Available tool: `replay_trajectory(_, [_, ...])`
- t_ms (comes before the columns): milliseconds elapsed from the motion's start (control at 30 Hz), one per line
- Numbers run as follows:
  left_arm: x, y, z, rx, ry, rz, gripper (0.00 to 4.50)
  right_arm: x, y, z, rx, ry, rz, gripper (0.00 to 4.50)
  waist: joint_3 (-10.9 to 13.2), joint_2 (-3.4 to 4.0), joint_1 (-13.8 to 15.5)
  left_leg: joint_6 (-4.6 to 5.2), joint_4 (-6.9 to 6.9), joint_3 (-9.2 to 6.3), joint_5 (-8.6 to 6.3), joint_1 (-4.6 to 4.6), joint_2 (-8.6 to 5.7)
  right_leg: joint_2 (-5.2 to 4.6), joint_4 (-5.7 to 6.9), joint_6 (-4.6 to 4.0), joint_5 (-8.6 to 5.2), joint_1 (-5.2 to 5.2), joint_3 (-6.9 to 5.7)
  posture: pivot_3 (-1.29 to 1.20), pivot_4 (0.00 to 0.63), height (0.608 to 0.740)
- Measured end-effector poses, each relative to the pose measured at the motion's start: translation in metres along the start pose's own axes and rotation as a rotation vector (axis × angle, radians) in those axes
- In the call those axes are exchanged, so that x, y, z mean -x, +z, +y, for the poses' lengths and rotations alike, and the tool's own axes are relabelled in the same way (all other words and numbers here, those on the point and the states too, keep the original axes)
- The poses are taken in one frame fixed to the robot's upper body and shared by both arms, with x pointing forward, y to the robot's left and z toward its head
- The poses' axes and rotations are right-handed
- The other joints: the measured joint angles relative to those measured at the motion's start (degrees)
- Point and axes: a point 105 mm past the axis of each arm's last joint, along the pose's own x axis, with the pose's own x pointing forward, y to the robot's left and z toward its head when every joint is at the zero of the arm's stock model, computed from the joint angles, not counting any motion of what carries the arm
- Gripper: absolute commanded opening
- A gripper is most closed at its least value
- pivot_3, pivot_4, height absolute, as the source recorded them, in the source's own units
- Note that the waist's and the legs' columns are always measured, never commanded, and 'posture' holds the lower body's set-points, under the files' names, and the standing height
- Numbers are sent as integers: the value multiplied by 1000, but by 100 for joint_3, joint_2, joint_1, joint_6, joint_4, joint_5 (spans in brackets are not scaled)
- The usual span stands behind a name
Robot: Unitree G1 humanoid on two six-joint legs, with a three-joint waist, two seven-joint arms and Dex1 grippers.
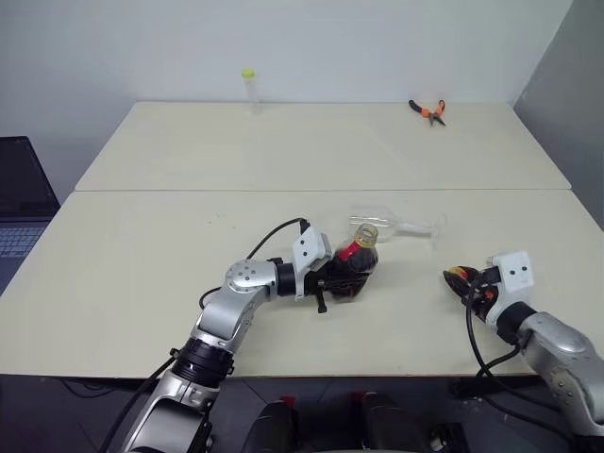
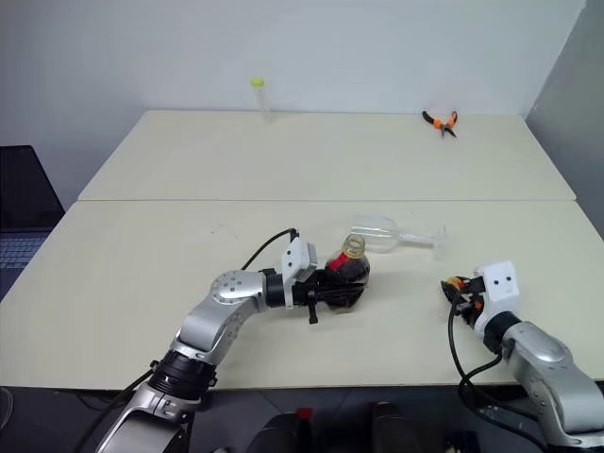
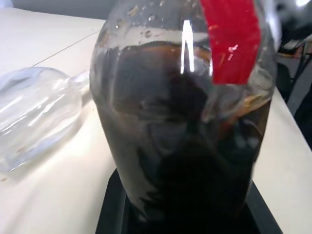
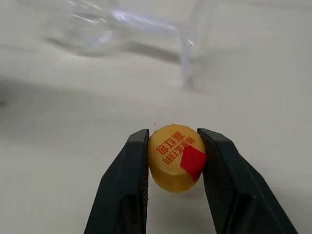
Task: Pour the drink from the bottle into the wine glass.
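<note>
The bottle (image 1: 358, 256) leans a little above the table's front half, its neck open and the red band just below it. My left gripper (image 1: 347, 276) is shut on its body. The dark drink (image 3: 170, 161) fills most of the bottle. Just beyond it, the wine glass (image 1: 384, 222) lies on its side on the table, bowl towards the bottle's mouth and foot (image 1: 438, 229) to the right. My right gripper (image 4: 173, 135), low over the table to the right, is shut on the yellow cap (image 4: 176, 157).
A thin clear tube (image 1: 250, 89) with a yellow-green top stands at the far edge of the rear table. Orange-handled pliers (image 1: 428, 110) lie at the back right. A laptop (image 1: 19, 203) sits off the left side. A seam (image 1: 321, 191) joins the two tables.
</note>
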Motion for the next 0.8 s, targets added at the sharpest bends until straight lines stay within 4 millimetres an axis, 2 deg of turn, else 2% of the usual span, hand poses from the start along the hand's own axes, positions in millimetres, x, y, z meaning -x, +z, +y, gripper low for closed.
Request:
replay_trajectory(100, [0,0,-1,-1,-12,0,770,-6,-5,-11,-1,-48,-4,1230,0,1,11,0,1,-1,0,-1,0,-1,-1,0,0,0,-1,0,150,740])
replay_trajectory(133, [0,1,-1,-2,-13,-1,770,-7,-6,-11,-5,-51,-8,1931,0,1,11,0,2,-1,0,-1,0,-1,-1,0,0,0,-1,0,150,740])
replay_trajectory(200, [-1,1,-1,-3,-15,-3,770,-7,-7,-11,-25,-44,-22,2459,0,0,12,0,2,-1,0,0,0,-1,-1,0,0,2,-1,0,150,740])
replay_trajectory(367, [-1,2,-1,4,-12,-7,770,-1,-10,-8,-119,-3,-25,4258,-1,0,41,0,6,-5,0,-1,-3,-4,-3,0,0,6,-4,0,150,740])
replay_trajectory(400, [-1,2,-1,5,-11,-8,770,0,-10,-7,-124,3,-25,4490,-1,0,43,0,6,-5,0,-1,-3,-5,-4,0,0,6,-4,0,150,740])
replay_trajectory(500, [-2,2,-1,8,-11,-13,769,4,-12,-6,-98,-7,-22,4500,-2,1,54,0,5,-5,0,-2,-5,-6,-5,1,0,7,-5,0,150,740])
replay_trajectory(633, [0,3,3,9,24,-19,769,11,-13,-19,46,-108,-58,4500,-2,2,40,0,5,2,0,-1,-5,-6,-2,1,0,3,2,0,150,740])
replay_trajectory(733, [7,5,14,9,99,-33,769,14,6,-16,138,-101,-142,4500,-2,3,-2,0,2,2,0,3,1,-1,1,1,-1,1,4,0,150,740])
replay_trajectory(800, [13,8,24,17,187,-62,769,17,29,-1,206,-23,-220,4500,-2,5,-16,0,-1,1,0,6,5,2,4,1,-1,0,4,0,150,740])
